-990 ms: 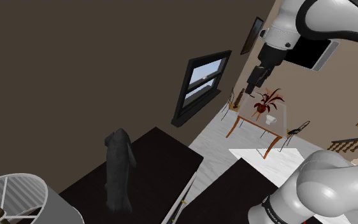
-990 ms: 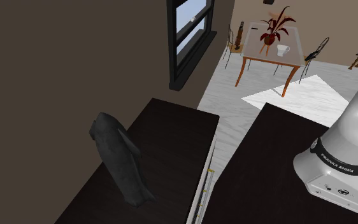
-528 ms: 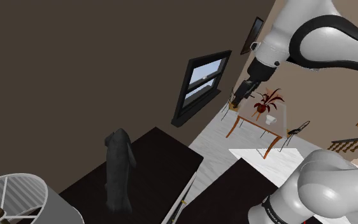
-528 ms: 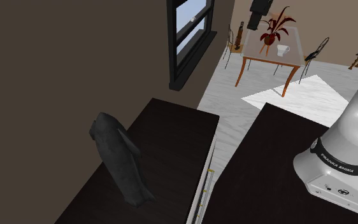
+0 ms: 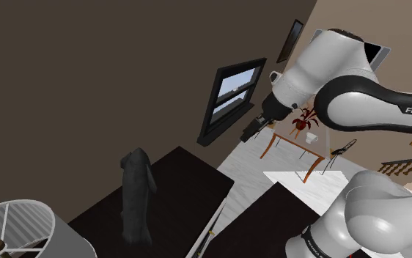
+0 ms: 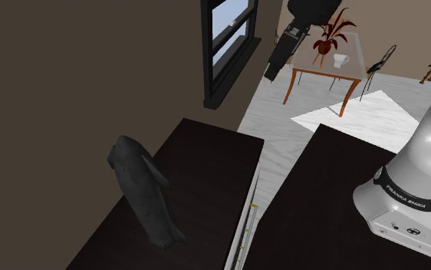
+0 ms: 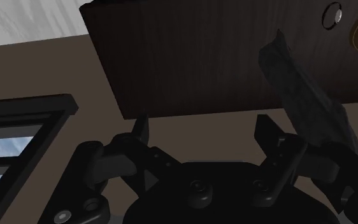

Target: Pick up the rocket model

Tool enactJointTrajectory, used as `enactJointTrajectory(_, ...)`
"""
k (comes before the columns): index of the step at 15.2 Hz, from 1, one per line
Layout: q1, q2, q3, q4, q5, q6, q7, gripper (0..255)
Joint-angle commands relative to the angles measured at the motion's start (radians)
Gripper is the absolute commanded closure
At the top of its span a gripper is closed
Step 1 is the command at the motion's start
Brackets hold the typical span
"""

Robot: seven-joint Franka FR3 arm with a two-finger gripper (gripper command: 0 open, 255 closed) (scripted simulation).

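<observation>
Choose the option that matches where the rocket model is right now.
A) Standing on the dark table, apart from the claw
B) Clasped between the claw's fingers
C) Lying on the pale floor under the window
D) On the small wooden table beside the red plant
A: the dark grey rocket model stands upright on the dark table, while the claw hangs open up by the window, holding nothing.

A brown-walled room (image 5: 87,73) is opening onto a pale, marbled floor (image 6: 275,115).
A black-framed window (image 5: 234,99) is showing blue sky low on the wall, and a framed picture (image 5: 295,38) is hanging farther along. A dark wooden tabletop (image 5: 186,176) is lying in the foreground beside a white lampshade (image 5: 21,227). Beyond, a small wooden-legged table (image 6: 321,74) is carrying a red potted plant (image 6: 326,46) and a white cup (image 6: 340,60), next to a bright patch of light on the floor.
</observation>
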Motion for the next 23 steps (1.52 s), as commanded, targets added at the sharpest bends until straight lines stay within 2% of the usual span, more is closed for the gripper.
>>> enactJointTrajectory(1,0.024,0.001,0.035,-0.054,0.024,0.103,0.032,0)
enactJointTrajectory(5,0.061,0.068,0.122,-0.123,0.060,0.325,0.104,0)
enactJointTrajectory(8,0.068,0.152,0.202,-0.151,0.073,0.504,0.168,0)
enactJointTrajectory(11,0.036,0.258,0.308,-0.157,0.060,0.685,0.248,0)
enactJointTrajectory(13,-0.025,0.333,0.408,-0.149,0.032,0.803,0.316,0)
enactJointTrajectory(15,-0.137,0.399,0.549,-0.130,-0.014,0.915,0.398,0)
enactJointTrajectory(16,-0.218,0.425,0.641,-0.117,-0.041,0.967,0.443,0)
enactJointTrajectory(17,-0.315,0.444,0.749,-0.102,-0.067,1.016,0.488,0)
enactJointTrajectory(19,-0.541,0.455,0.997,-0.065,-0.102,1.107,0.570,0)
enactJointTrajectory(21,-0.763,0.430,1.243,-0.021,-0.103,1.187,0.629,0)
enactJointTrajectory(23,-0.941,0.378,1.445,0.030,-0.087,1.253,0.675,0)
